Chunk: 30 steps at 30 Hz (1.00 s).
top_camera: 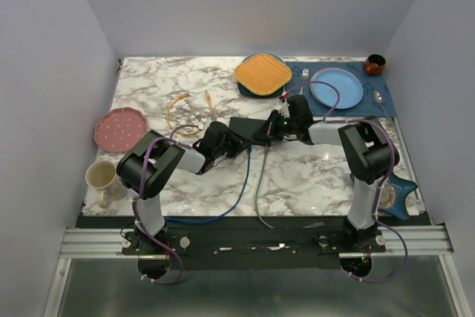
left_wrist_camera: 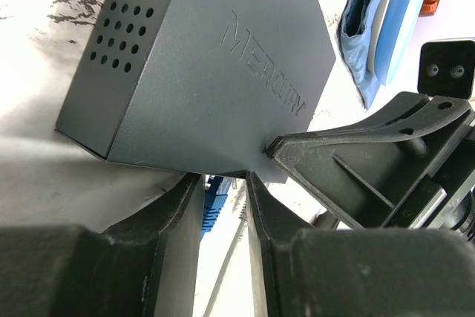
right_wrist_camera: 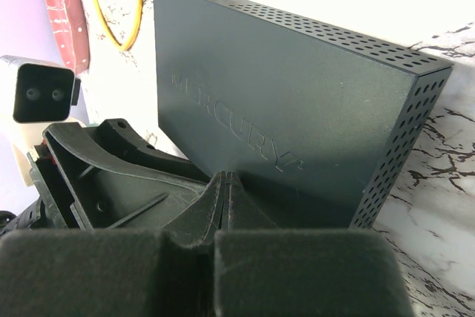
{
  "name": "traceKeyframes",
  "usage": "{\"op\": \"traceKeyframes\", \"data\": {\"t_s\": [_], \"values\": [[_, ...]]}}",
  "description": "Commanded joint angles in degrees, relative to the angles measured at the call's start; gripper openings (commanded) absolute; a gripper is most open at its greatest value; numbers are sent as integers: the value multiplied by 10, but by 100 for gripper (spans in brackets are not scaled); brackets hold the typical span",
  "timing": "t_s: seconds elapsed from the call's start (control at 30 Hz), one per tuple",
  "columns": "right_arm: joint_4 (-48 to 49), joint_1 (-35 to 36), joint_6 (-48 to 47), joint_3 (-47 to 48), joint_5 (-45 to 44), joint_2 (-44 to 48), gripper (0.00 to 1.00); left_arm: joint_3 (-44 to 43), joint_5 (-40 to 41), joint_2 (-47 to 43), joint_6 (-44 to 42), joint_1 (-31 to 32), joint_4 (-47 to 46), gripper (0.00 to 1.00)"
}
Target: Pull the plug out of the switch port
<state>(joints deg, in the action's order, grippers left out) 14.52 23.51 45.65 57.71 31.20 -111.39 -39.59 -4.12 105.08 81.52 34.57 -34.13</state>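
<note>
Right now, find the switch point(top_camera: 249, 125) near the middle of the marble desk point(top_camera: 297, 176), between the two arms — matte black, MERCURY embossed on the broad top face, vent holes along its narrow sides. See the left fingers point(left_wrist_camera: 174, 213) at its near left edge, standing apart with a narrow gap. Spot the blue plug point(left_wrist_camera: 211, 202) in that gap, just under the switch's edge, lying against one finger with a strip of white desk showing beside it. Cannot tell whether those fingers pinch the plug or merely flank it, nor whether the plug sits in its port, hidden under the box. Follow the blue cable point(top_camera: 241, 187) from there toward the near edge, curving left; note a grey cable point(top_camera: 258, 187) running beside it, to its right. See the right fingers point(right_wrist_camera: 252, 220) pressed together, holding nothing, tips touching the switch's top face at its right end. Farther out, find a loose yellow cable point(top_camera: 180, 113) to the far left of the switch, a pink plate point(top_camera: 117, 128) and a cream cup point(top_camera: 100, 176) at the left edge, an orange plate point(top_camera: 263, 73) far centre, and a blue plate point(top_camera: 338, 88) on a blue placemat point(top_camera: 375, 87) at far right.
</note>
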Motion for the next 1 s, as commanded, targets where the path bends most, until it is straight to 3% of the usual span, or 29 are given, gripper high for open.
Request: {"op": "traceKeyframes", "data": {"t_s": [0.0, 0.13, 0.3, 0.47, 0.53, 0.67, 0.97], "values": [[-37, -4, -14, -19, -37, -15, 1, 14, 4, 31, -23, 3, 55, 34], [-37, -4, -15, -19, -37, -15, 1, 16, 3, 29, -29, 3, 54, 32], [-39, -5, -15, -17, -38, -15, 1, 26, -4, 29, -32, 0, 44, 20], [-38, -4, -15, -17, -37, -17, 1, 29, -8, 26, -35, -2, 37, 18], [-38, -4, -15, -17, -37, -16, 1, 31, -16, 27, -37, -3, 34, 19], [-38, -5, -15, -17, -38, -16, 1, 30, -31, 29, -48, -5, 32, 29], [-37, -4, -16, -18, -39, -16, 1, 38, -37, 36, -47, -5, 27, 29]]}}
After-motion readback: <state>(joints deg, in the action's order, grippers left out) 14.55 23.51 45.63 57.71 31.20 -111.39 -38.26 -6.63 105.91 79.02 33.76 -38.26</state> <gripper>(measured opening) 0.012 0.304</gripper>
